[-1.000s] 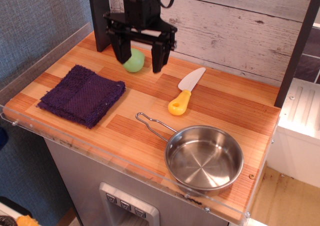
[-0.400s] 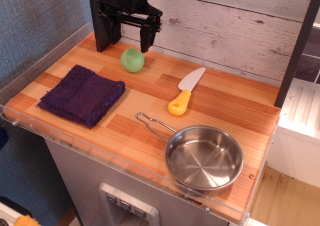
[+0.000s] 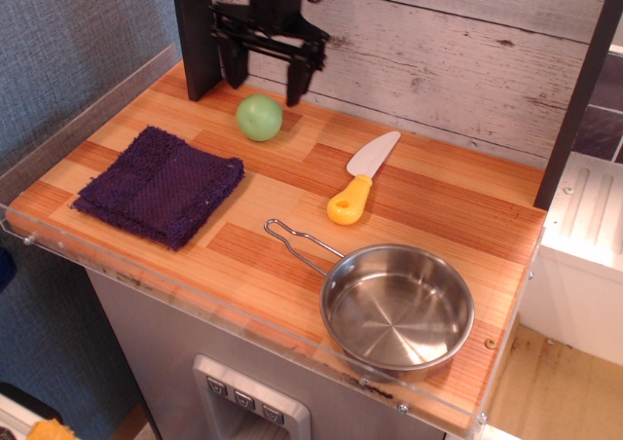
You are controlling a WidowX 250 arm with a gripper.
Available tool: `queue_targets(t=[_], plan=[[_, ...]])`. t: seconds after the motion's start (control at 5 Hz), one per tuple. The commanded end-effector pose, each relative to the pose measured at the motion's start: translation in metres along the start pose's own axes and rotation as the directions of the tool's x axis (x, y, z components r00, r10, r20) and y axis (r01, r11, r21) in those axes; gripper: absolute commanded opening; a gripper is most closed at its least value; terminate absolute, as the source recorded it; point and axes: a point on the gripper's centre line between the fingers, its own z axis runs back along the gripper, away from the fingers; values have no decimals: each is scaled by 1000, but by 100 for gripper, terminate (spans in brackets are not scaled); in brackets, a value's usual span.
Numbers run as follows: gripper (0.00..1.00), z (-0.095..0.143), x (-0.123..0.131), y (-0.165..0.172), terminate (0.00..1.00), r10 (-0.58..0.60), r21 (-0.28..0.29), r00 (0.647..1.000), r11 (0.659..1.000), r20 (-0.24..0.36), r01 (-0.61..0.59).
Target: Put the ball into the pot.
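The light-green ball (image 3: 259, 117) lies on the wooden counter near the back left. The black gripper (image 3: 265, 86) hangs open just above and behind the ball, its two fingers spread wide to either side, holding nothing. The shiny steel pot (image 3: 397, 309) sits empty at the front right, its looped wire handle (image 3: 297, 242) pointing to the back left.
A purple cloth (image 3: 161, 184) lies at the left. A toy knife with a yellow handle (image 3: 360, 181) lies mid-counter between ball and pot. A dark post (image 3: 200, 31) stands at the back left, a whitewashed plank wall behind. A clear rim edges the counter front.
The gripper was above and in front of the ball, then moved back past it. Since the last frame it has come slightly down and right. The ball stays on the counter.
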Motion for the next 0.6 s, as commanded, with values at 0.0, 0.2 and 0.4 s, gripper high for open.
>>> queue_targets(t=[0.0, 0.2, 0.4], plan=[[100, 1, 7, 3, 0, 8, 18, 1000, 1000, -6, -8], [100, -1, 2, 6, 0, 19, 19, 1000, 1000, -18, -19], [0, 5, -5, 13, 0, 31, 9, 1000, 999, 1, -31]])
